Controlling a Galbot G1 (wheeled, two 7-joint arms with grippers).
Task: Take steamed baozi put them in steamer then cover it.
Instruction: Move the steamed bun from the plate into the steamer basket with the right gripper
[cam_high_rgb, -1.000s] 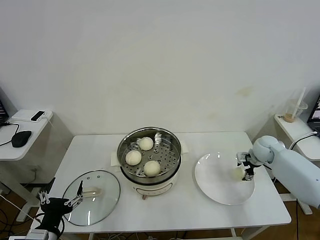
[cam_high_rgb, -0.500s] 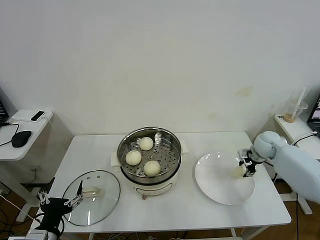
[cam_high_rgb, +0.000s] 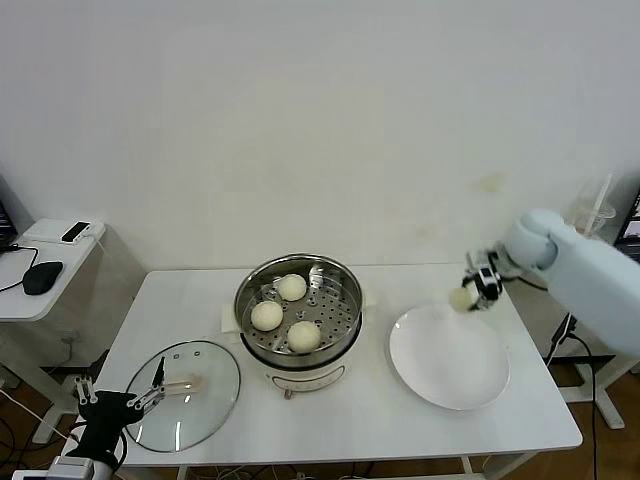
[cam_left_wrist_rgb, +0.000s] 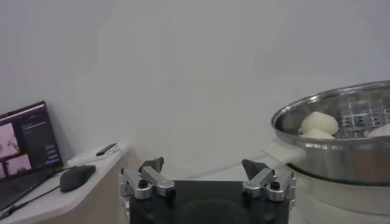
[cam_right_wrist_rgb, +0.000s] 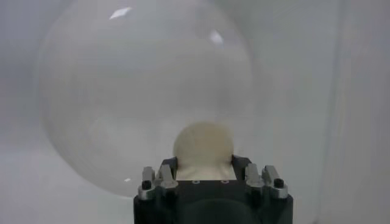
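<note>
Three cream-white baozi (cam_high_rgb: 291, 287) (cam_high_rgb: 267, 315) (cam_high_rgb: 304, 335) sit on the perforated tray of the steel steamer (cam_high_rgb: 340, 280) at the table's middle. My right gripper (cam_high_rgb: 470, 292) is shut on the fourth baozi (cam_high_rgb: 462, 298) and holds it in the air above the far right rim of the white plate (cam_high_rgb: 449, 358); the right wrist view shows the bun (cam_right_wrist_rgb: 203, 145) between the fingers, above the plate (cam_right_wrist_rgb: 122, 91). The glass cover (cam_high_rgb: 184, 394) with its cream handle lies flat at the front left. My left gripper (cam_high_rgb: 128, 403) is open, held up beside the cover's left edge.
A side table at the left holds a black mouse (cam_high_rgb: 42, 277) and a phone (cam_high_rgb: 76, 232). A plastic cup (cam_high_rgb: 591, 222) stands on a shelf at the right. In the left wrist view the steamer (cam_left_wrist_rgb: 341, 146) stands close at one side.
My right gripper has lifted the baozi off the plate and moved it up and toward the plate's far rim. The left arm has stayed almost still.
</note>
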